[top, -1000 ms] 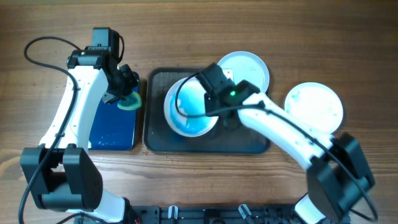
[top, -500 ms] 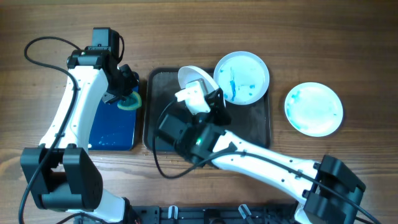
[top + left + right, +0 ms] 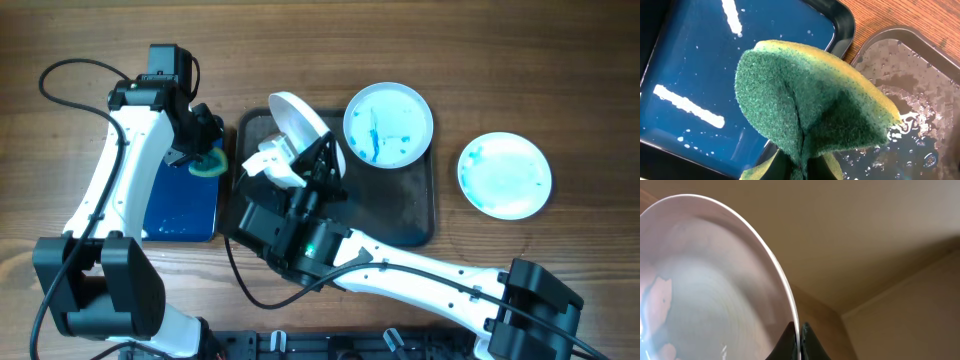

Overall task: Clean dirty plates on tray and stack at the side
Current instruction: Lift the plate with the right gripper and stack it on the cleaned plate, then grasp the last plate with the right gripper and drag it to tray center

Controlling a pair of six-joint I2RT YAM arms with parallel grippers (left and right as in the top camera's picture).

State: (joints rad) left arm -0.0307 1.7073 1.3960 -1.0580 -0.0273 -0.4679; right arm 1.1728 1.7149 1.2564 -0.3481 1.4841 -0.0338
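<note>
One plate [image 3: 292, 118] stands tilted on edge above the left part of the grey tray [image 3: 405, 215], held by the right gripper [image 3: 799, 338].

In the right wrist view we see its two dark fingertips closed on the plate's thin rim, with the pale inner face curving away to the left. A second plate [image 3: 388, 124], streaked with blue, lies flat at the tray's upper right corner and overlaps the rim there. A third plate [image 3: 504, 175], also smeared blue, lies on the table [image 3: 560, 60] to the right, apart from the tray. The tray's floor looks wet in the left wrist view. To the left, the left gripper [image 3: 203, 140] pinches a folded green and yellow sponge [image 3: 810, 110], which hangs over the edge of a blue tray [image 3: 180, 210] just beside the grey one.
</note>
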